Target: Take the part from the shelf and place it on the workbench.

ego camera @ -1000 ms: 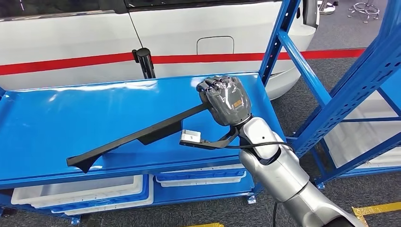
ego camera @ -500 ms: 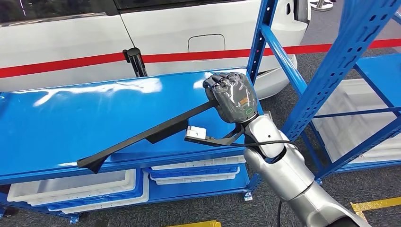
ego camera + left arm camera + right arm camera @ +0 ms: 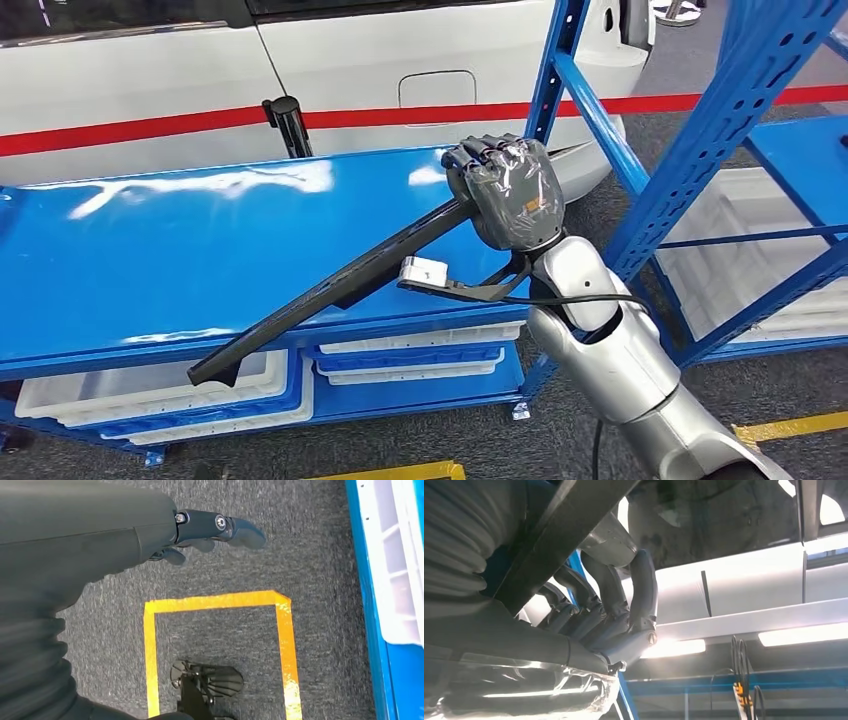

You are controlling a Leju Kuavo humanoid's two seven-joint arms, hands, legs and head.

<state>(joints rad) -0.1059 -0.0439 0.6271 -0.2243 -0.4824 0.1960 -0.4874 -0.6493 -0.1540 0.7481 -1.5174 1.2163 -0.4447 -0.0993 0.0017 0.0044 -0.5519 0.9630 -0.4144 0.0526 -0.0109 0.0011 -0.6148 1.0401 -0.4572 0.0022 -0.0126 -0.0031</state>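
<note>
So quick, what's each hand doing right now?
Left hand: hangs over the floor, holding nothing, fingers apart; open.
Right hand: closed around one end of the long black part.

We stand before a white vehicle body (image 3: 200, 90) with a red barrier belt stretched in front of it and a fuel flap (image 3: 437, 88) above the belt. Blue steel racking uprights (image 3: 740, 90) rise beside it over dark grey carpet (image 3: 480, 440), with white trays (image 3: 150, 395) stored low in blue frames. On the carpet we see yellow tape lines (image 3: 220, 601) marking a box, and overhead bright light strips (image 3: 804, 634) glow.
</note>
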